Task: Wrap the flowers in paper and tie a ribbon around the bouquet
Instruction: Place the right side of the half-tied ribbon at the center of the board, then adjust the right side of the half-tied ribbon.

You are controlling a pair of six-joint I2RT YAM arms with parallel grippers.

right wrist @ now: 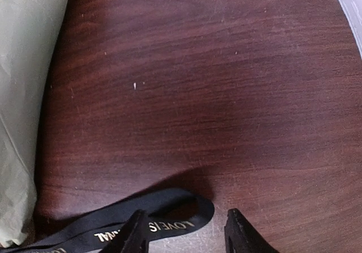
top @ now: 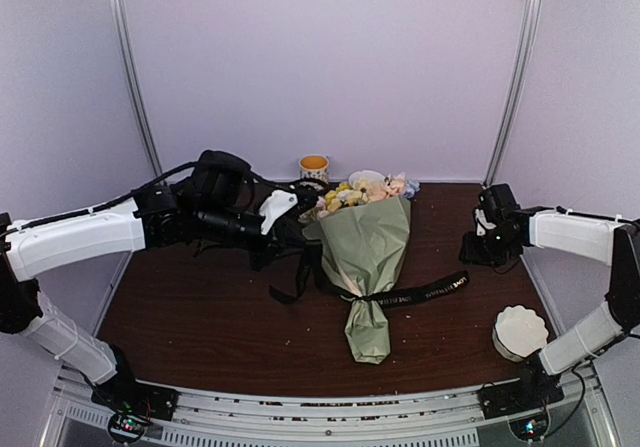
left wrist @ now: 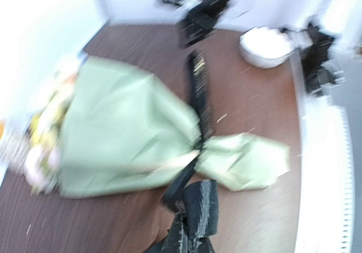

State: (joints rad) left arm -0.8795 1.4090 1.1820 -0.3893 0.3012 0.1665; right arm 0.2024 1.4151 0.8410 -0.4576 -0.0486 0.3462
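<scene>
Over dark wooden table (top: 200,317), pinching left gripper (top: 306,239) shut on ribbon (top: 425,292) beside paper (top: 370,237) wrapping flowers (top: 365,189), blooms far, stems near. Hovering right gripper (right wrist: 185,213), half-open and empty, just above ribbon's right tail.

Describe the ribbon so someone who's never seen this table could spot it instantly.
On the dark wooden table, find the green paper cone of flowers. Across its narrow waist runs the ribbon: flat, black, with pale lettering, the only such strip there.

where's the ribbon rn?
Top view, mid-table: the ribbon crosses the narrow neck of the paper, its right end trailing toward the right gripper.
</scene>
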